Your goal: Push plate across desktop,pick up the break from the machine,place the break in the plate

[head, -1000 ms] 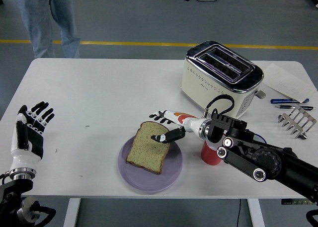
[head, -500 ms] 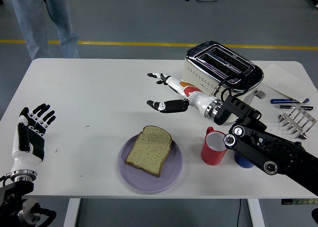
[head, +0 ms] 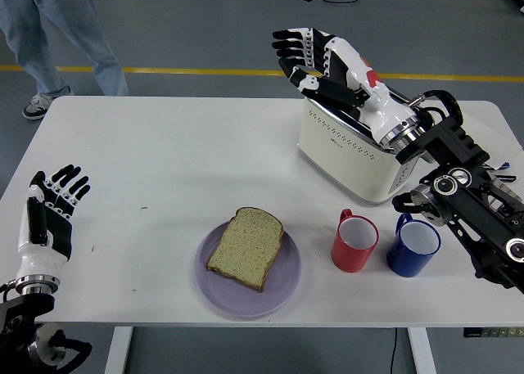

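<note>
While the slice of bread (head: 246,247) lies flat in the purple plate (head: 282,292), nothing touches it; the plate is round and smooth and sits near the front edge of the white table (head: 164,161); the bread is squarish with a brown crust and a pale, speckled, spongy face, and it fills much of the plate, a bit to the left side.

Just to the right of the plate stands a red mug (head: 354,241), and beside that a blue mug (head: 413,246); both are round and shiny with white insides, and both look to have nothing in them.

Down at the left, the left hand (head: 47,221) is held up over the table edge with its black and white fingers spread, holding nothing.

Farther back on the right stands the toaster (head: 348,157); it is a cream box with rounded corners and rows of tiny holes high on its side; its shiny silver top is mostly hidden by the arm.

Above the toaster is the right hand (head: 319,59), lifted high, fingers close together, holding nothing.

Past the far edge of the table, on the grey floor, a person (head: 57,38) in blue jeans stands at the top left; only the legs show.
</note>
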`<state>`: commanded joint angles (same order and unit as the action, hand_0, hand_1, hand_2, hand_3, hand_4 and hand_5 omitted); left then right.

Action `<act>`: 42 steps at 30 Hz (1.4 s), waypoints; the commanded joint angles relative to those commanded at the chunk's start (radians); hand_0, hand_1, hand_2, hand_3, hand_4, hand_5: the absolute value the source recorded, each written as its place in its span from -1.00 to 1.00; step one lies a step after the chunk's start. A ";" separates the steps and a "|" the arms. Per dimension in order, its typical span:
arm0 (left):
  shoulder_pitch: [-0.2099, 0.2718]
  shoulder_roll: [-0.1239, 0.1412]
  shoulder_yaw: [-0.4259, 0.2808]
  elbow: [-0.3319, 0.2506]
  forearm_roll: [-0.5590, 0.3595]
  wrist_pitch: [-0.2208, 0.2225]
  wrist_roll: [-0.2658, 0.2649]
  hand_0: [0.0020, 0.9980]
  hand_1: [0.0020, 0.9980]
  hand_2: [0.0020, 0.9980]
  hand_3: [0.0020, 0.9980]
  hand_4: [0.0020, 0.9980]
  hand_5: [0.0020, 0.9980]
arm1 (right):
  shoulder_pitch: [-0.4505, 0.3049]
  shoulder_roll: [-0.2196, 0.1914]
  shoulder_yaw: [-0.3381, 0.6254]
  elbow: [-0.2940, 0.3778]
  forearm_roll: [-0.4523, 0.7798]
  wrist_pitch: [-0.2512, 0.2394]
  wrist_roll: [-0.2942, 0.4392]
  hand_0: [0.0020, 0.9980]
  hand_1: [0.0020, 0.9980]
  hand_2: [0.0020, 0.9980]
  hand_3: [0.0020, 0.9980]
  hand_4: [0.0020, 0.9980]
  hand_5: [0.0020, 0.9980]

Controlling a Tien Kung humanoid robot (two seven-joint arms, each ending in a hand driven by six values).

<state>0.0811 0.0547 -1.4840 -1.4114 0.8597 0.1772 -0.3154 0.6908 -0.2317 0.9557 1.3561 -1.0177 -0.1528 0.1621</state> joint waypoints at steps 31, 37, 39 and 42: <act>-0.034 -0.001 -0.074 -0.080 0.053 -0.026 0.035 0.49 0.43 0.48 0.28 0.03 1.00 | -0.489 -0.020 0.437 -0.054 0.205 0.071 0.001 0.54 0.48 0.52 0.53 0.10 0.03; -0.031 0.001 -0.076 -0.082 0.058 -0.026 0.033 0.50 0.44 0.49 0.30 0.03 1.00 | -0.542 0.001 0.472 -0.042 0.203 0.073 0.000 0.55 0.48 0.52 0.53 0.09 0.08; -0.034 0.000 -0.072 -0.080 0.059 -0.025 0.033 0.50 0.45 0.50 0.30 0.03 1.00 | -0.554 0.002 0.480 -0.040 0.203 0.074 0.000 0.55 0.48 0.52 0.52 0.08 0.09; -0.041 0.001 -0.061 -0.075 0.060 -0.024 0.033 0.50 0.45 0.50 0.30 0.03 1.00 | -0.566 0.007 0.492 -0.041 0.203 0.074 0.000 0.55 0.48 0.52 0.52 0.08 0.09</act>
<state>0.0402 0.0555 -1.5446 -1.4867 0.9197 0.1529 -0.2826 0.1244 -0.2252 1.4477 1.3156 -0.8144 -0.0788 0.1617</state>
